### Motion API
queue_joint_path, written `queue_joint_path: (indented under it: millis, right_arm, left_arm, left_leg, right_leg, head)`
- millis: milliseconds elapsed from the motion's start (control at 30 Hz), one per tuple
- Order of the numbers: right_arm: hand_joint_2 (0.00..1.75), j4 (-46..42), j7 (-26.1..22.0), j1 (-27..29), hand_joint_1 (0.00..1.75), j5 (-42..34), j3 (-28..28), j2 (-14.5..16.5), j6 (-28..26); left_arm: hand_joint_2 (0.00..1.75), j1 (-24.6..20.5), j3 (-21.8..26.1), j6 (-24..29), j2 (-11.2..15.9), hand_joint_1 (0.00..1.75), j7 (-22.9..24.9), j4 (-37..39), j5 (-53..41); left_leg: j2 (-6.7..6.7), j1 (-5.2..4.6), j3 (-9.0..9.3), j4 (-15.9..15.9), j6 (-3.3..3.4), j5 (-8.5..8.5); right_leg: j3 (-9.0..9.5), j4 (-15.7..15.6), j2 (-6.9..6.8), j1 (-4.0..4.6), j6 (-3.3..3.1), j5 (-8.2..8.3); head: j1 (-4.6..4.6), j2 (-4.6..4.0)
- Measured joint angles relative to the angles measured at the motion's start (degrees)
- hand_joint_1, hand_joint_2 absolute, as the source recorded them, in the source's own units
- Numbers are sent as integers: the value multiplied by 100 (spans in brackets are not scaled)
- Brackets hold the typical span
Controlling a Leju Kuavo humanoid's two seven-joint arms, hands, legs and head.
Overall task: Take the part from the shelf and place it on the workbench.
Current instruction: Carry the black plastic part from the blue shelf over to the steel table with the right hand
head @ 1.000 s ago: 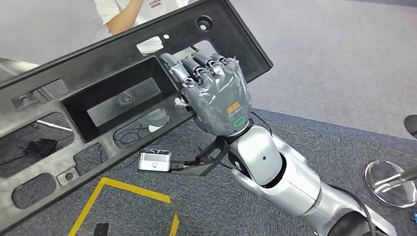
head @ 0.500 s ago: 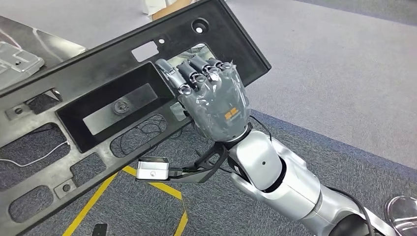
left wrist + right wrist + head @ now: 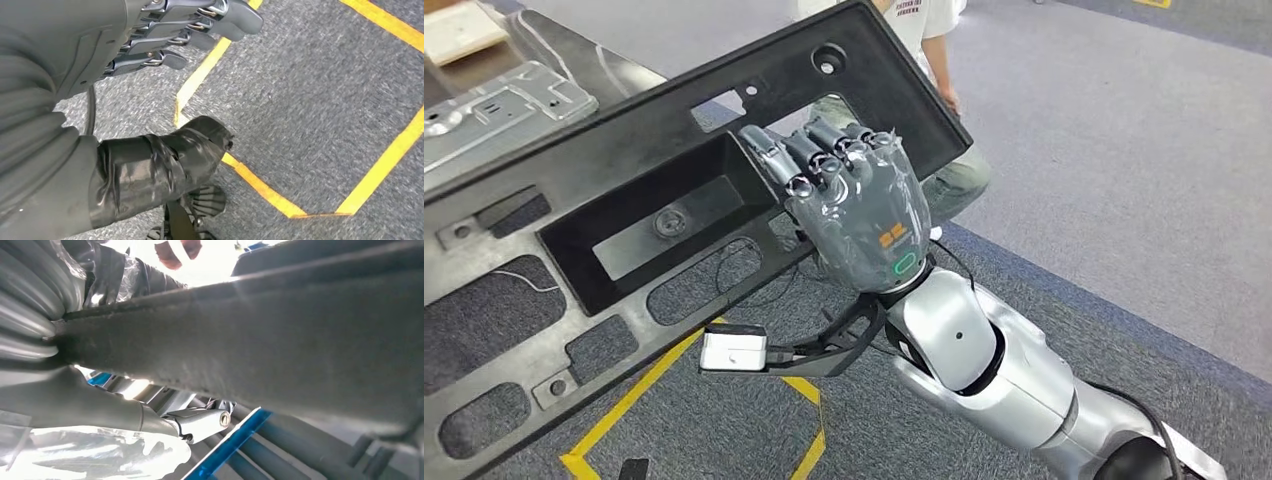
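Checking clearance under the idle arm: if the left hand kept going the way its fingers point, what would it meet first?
Probably the grey carpet with its yellow tape line; nothing lies between the left hand and the floor, though depth is unclear.

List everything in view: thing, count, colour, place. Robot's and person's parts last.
part: one, black, long panel with cut-outs, held tilted across the head view.
workbench: one, shiny dark surface, upper left behind the part.
metal piece: one, silver, on the workbench.
floor tape: yellow lines on grey carpet.
person: one, white shirt, beyond the part.
right hand: grey, grips the part's edge.
left hand: grey, hangs over the carpet, holds nothing.
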Motion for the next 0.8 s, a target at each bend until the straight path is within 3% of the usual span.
queue_joint_path:
  millis: [67, 133, 167, 233, 267, 333, 400, 467, 533, 567, 600, 633, 700, 767, 800]
  right_arm:
    - [175, -7, 0, 9, 175, 0, 5, 2, 4]
    - [175, -8, 0, 30, 175, 0, 17, 1, 14]
    - [175, -9, 0, 36, 175, 0, 23, 1, 18]
    - [175, -27, 0, 38, 175, 0, 31, 1, 28]
    - [175, -44, 0, 38, 175, 0, 34, 1, 37]
    - [175, -86, -1, 43, 175, 0, 39, 1, 57]
    - [175, -119, -2, 50, 175, 3, 45, 1, 85]
    - [175, -150, -8, 53, 175, 14, 56, 1, 114]
    - [175, -170, -23, 60, 175, 22, 74, 1, 125]
    - [175, -172, -36, 69, 175, 19, 82, 1, 125]
    - [175, -164, -51, 77, 175, 13, 88, 1, 122]
    - [175, -154, -69, 85, 175, 5, 92, 1, 117]
    - [175, -134, -96, 88, 175, -14, 100, 1, 105]
    - [175, -124, -109, 79, 175, -25, 110, 1, 93]
    - [175, -120, -111, 74, 175, -26, 115, 2, 87]
  left_arm:
    - [175, -21, 0, 1, 1, 0, -1, 0, 0]
    - [175, -10, -1, 4, 1, 0, -1, 0, -1]
    - [175, 0, -1, 8, 1, 0, -1, 0, -1]
    - [175, 4, -5, 18, 0, 0, -1, 0, -1]
    - [175, -4, -8, 22, -1, 0, -2, 0, -1]
    - [175, -18, -14, 28, -2, 0, -4, 0, 4]
    - [175, -7, -16, 34, 1, 0, -6, 0, 10]
    - [175, 3, -20, 35, 3, 0, -11, 0, 11]
    - [175, -14, -26, 25, 3, 0, -18, 0, 10]
    - [175, -25, -30, 17, 3, 0, -19, 0, 10]
    - [175, -32, -32, 9, 3, 0, -20, 0, 10]
    - [175, -33, -34, 3, 3, 0, -20, 0, 10]
    - [175, -31, -36, -6, 3, 0, -21, 0, 10]
    - [175, -35, -38, -17, -3, 0, -21, 0, 10]
    - [175, -40, -39, -21, -6, 0, -21, 0, 10]
  left_leg:
    - [174, 34, -365, 690, -62, -288]
    - [204, 80, -505, 914, -114, -265]
    - [232, 102, -412, 721, -138, -110]
    - [426, 103, -18, -26, -164, 236]
    - [512, 85, 140, -325, -141, 323]
    - [557, 36, 242, -532, -48, 296]
    - [437, 45, 254, -537, 46, 282]
    - [330, 61, 301, -558, 119, 272]
    - [219, 54, 327, -566, 182, 259]
    - [155, 42, 330, -566, 204, 254]
    - [82, 30, 333, -565, 213, 250]
    - [2, 20, 340, -563, 217, 247]
    - [-165, 9, 366, -560, 215, 238]
    - [-315, 8, 371, -546, 194, 224]
    - [-376, 14, 353, -542, 171, 223]
  right_leg:
    - [17, -6, -165, 6, -18, -23]
    - [29, -2, -318, 2, -6, -53]
    - [40, 5, -384, -2, 11, -71]
    - [69, 37, -500, 1, 67, -126]
    - [79, 56, -551, 11, 103, -157]
    - [104, 69, -639, 43, 172, -202]
    - [145, 70, -696, 38, 241, -249]
    - [85, 286, -514, 10, 296, -407]
    - [-240, 947, -242, 3, 301, -721]
    - [-462, 1341, -183, 7, 291, -861]
    - [-646, 1631, -155, 11, 280, -918]
    - [-743, 1730, -141, 13, 264, -864]
    - [-633, 1307, -73, 14, 213, -470]
    - [-346, 563, 193, 6, 147, -94]
    - [-239, 318, 305, 3, 128, -20]
  head:
    - [-10, 0]
    - [-11, 0]
    - [-12, 0]
    - [-15, 0]
    - [-14, 0]
    - [-13, 0]
    - [-10, 0]
    - [4, 0]
    - [34, 0]
    - [43, 0]
    - [46, 0]
    - [46, 0]
    - [46, 0]
    - [43, 0]
    - [42, 0]
